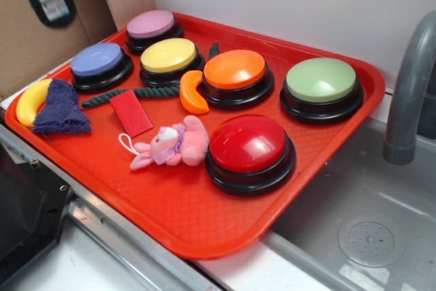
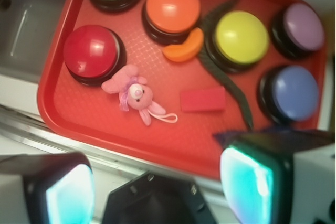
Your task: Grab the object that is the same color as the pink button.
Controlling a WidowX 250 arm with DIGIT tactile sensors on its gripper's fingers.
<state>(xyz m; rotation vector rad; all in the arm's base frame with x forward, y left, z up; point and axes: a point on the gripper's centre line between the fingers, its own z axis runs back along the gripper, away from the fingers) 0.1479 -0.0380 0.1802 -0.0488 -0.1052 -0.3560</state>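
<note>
Bunny beside red button, claw spread, apart.

Bright even light, glare on button domes (wrist view blurry).

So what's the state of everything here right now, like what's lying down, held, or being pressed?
gripper: open, holding nothing, high above the tray's near edge
pink bunny: lying on its side, touching the red button
pink button: unpressed, nothing on it
red rectangle: lying flat
orange crescent: leaning against the orange button
red tray: resting flat, partly over the sink
</note>
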